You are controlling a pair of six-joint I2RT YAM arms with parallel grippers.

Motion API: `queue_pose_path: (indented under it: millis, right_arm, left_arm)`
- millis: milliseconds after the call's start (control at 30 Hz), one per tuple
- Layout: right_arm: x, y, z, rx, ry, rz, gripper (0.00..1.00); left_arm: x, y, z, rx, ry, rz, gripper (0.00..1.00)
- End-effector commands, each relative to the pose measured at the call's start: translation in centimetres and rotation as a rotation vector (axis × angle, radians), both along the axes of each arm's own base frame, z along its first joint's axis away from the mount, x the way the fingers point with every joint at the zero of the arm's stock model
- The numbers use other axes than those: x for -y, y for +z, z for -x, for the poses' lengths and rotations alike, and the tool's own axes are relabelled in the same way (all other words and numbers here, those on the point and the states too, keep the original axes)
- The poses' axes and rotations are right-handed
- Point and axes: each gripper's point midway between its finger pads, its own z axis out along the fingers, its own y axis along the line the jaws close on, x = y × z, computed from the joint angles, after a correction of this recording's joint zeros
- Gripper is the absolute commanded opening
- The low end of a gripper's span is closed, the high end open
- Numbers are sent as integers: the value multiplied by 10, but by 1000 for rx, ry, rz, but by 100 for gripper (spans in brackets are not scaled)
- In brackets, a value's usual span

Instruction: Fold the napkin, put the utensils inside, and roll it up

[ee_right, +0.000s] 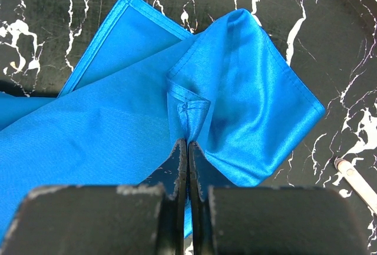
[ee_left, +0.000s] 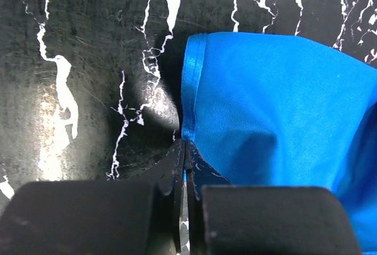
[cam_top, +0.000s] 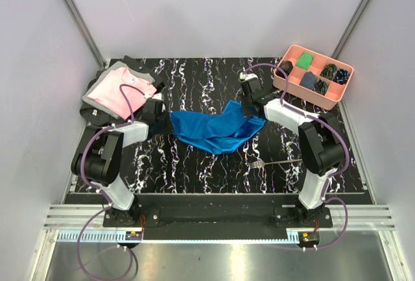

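The royal-blue satin napkin (cam_top: 217, 132) lies crumpled mid-table, stretched between both arms. My left gripper (cam_top: 170, 125) is shut on its left hem; in the left wrist view the tips (ee_left: 184, 146) pinch the hemmed edge of the napkin (ee_left: 277, 108). My right gripper (cam_top: 249, 109) is shut on a folded-over corner; in the right wrist view the tips (ee_right: 188, 143) clamp that corner of the napkin (ee_right: 118, 131). A silver fork (cam_top: 275, 163) lies on the table in front of the napkin, at the right. The end of a slender utensil (ee_right: 356, 181) shows at the right edge of the right wrist view.
A pink folded shirt (cam_top: 120, 93) on top of grey and black folded clothes lies at the back left. A pink compartment tray (cam_top: 313, 76) with small cloth bundles stands at the back right. The table is black marble-patterned (cam_top: 194, 164).
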Motion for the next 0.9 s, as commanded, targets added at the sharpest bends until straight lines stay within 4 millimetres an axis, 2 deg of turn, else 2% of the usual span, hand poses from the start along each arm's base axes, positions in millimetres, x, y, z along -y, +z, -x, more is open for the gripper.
queue_pose_path:
  millis: [0,67,167,200,267,300,400,500,567,700,767,867]
  right_arm:
    - [-7,31,-1,67,5,-58,0]
    - [-7,38,0,74,7,-66,0]
    - [-6,52,1,94,2,-75,0]
    - [-5,60,3,104,0,-79,0]
    - [-4,72,4,124,-1,-88,0]
    - [-3,83,6,143,-1,-97,0]
    - [0,102,10,176,-3,-109,0]
    - [3,114,14,197,-7,-116,0]
    - [6,114,16,199,-13,-112,0]
    - [12,112,21,196,-36,-97,0]
    - [18,108,23,193,-60,-79,0]
    - [25,107,27,195,-79,-60,0]
  left_arm:
    - [6,0,3,-1,-23,27,0]
    - [9,9,2,20,-25,48,0]
    - [12,35,1,87,-18,91,0]
    - [13,54,-1,135,-14,110,0]
    - [12,69,1,175,2,133,0]
    - [11,85,2,216,8,146,0]
    - [11,105,9,262,12,171,0]
    - [11,109,19,259,2,185,0]
    - [9,106,24,254,5,179,0]
    - [2,87,32,220,24,149,0]
    - [8,75,41,189,6,181,0]
    - [18,74,47,204,-28,252,0]
